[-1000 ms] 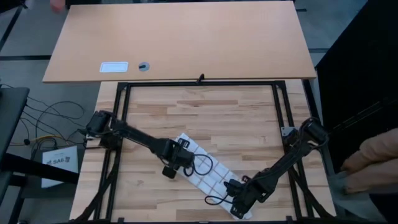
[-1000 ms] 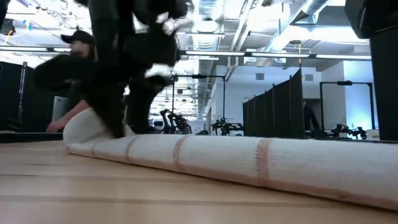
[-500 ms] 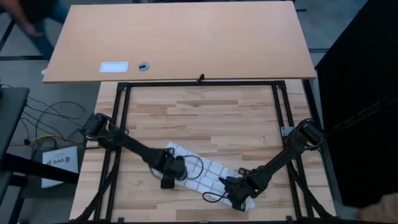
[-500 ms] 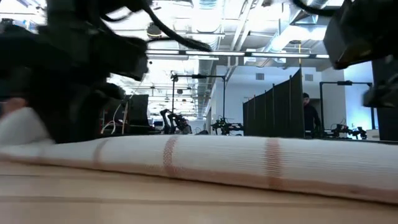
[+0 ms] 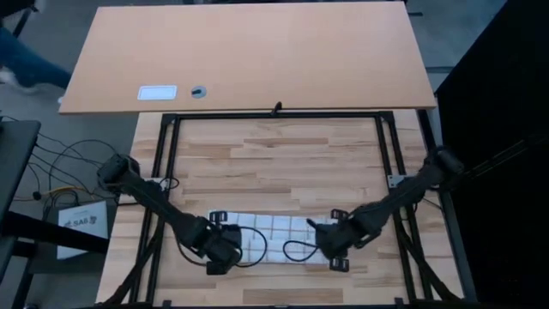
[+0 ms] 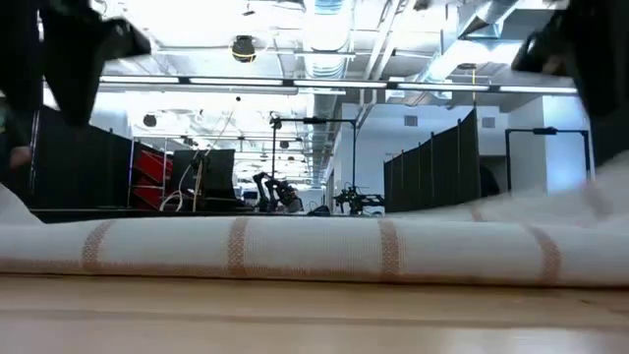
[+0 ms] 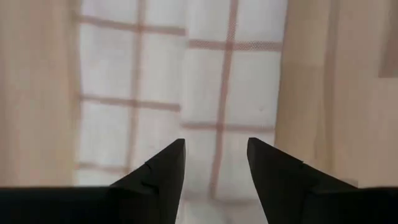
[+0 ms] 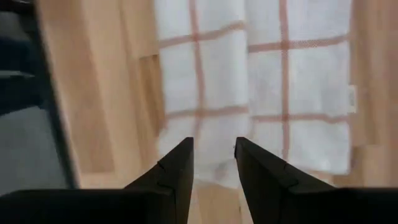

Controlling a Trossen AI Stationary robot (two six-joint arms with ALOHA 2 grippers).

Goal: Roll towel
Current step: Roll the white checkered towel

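The towel (image 5: 274,233) lies as a long band on the desk (image 5: 283,163), the left end effector (image 5: 225,251) and right end effector (image 5: 330,245) open over its ends.

White towel (image 5: 274,233) gridded with reddish-brown lines, on a pale wood table (image 5: 283,163).

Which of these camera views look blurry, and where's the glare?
Left wrist view: the towel is smeared by motion blur. Right wrist view: slightly soft, grid lines readable. Low view: bright ceiling lights glare; dark arm shapes at the top corners are blurred. High view: sharp, evenly lit.
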